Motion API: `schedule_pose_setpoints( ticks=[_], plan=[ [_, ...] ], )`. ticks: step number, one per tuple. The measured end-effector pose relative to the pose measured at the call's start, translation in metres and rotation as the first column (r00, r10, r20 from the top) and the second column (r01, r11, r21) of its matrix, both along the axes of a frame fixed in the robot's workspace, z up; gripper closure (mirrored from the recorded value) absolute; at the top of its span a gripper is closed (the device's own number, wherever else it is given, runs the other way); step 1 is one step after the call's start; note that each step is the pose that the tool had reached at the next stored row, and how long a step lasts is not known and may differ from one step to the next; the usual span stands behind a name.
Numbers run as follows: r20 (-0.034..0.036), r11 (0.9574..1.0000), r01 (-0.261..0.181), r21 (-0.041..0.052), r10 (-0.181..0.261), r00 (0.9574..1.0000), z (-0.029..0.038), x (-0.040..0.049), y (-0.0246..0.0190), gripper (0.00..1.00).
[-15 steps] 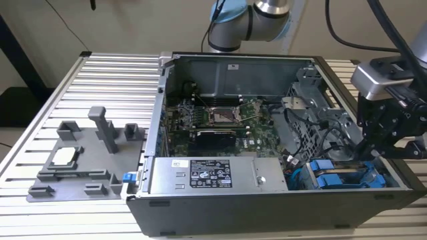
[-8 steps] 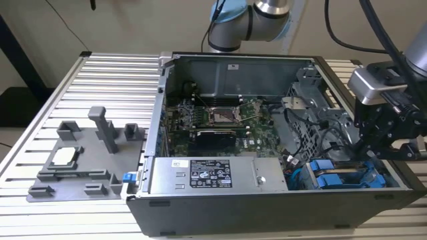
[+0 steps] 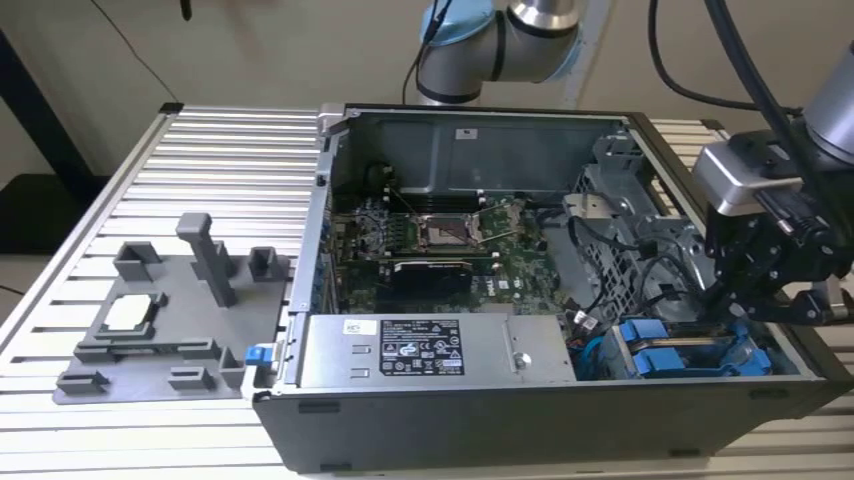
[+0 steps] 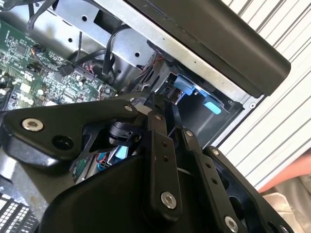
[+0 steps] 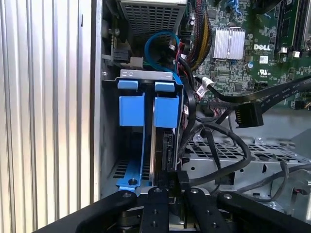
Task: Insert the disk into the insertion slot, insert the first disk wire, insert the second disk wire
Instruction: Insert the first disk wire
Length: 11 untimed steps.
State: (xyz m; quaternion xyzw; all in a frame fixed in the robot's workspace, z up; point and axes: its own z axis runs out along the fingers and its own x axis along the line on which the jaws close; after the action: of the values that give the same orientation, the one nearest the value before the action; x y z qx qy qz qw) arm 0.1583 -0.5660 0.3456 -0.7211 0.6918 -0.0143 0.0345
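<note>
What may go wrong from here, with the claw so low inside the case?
Black cables loop right beside the claw; a move might snag one and tug its plug. The claw is close to the blue carriers and the metal cage, so a small sideways slip might scrape them.

Soft, even light falls from above. The ribbed surface glows pale, faintly glaring in the first wrist view; the computer case lies shaded inside.
</note>
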Motion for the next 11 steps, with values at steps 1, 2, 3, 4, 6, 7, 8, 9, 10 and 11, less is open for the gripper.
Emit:
schedule_pose_setpoints(
  ticks=[1,2,3,4,6,7,8,9,10,11],
  plan=[
    [0.0000,1.0000,0.003,0.0000,-0.003,1.0000,-0.0005,0.0000,-0.0001,0.81],
    [0.0000,1.0000,0.007,0.0000,-0.007,1.0000,-0.0010,0.0000,-0.0002,0.81],
    [0.0000,1.0000,0.009,-0.0001,-0.009,1.0000,-0.0013,0.0000,-0.0003,0.81],
    [0.0000,0.9999,0.011,-0.0002,-0.011,0.9999,-0.0017,0.0000,-0.0004,0.81],
    [0.0000,0.9999,0.013,-0.0002,-0.013,0.9999,-0.0021,0.0003,-0.0004,0.81],
    [0.0000,0.9999,0.013,-0.0002,-0.013,0.9999,-0.0023,0.0005,-0.0004,0.81],
    [0.0000,0.9999,0.013,0.0000,-0.013,0.9999,-0.0026,0.0008,-0.0004,0.81],
    [0.0000,0.9999,0.014,0.0000,-0.014,0.9999,-0.0028,0.0010,-0.0004,0.81],
    [0.0000,0.9999,0.014,-0.0001,-0.014,0.9999,-0.0030,0.0012,-0.0004,0.81],
    [0.0000,0.9999,0.014,0.0000,-0.014,0.9999,-0.0033,0.0012,-0.0003,0.81]
  ],
)
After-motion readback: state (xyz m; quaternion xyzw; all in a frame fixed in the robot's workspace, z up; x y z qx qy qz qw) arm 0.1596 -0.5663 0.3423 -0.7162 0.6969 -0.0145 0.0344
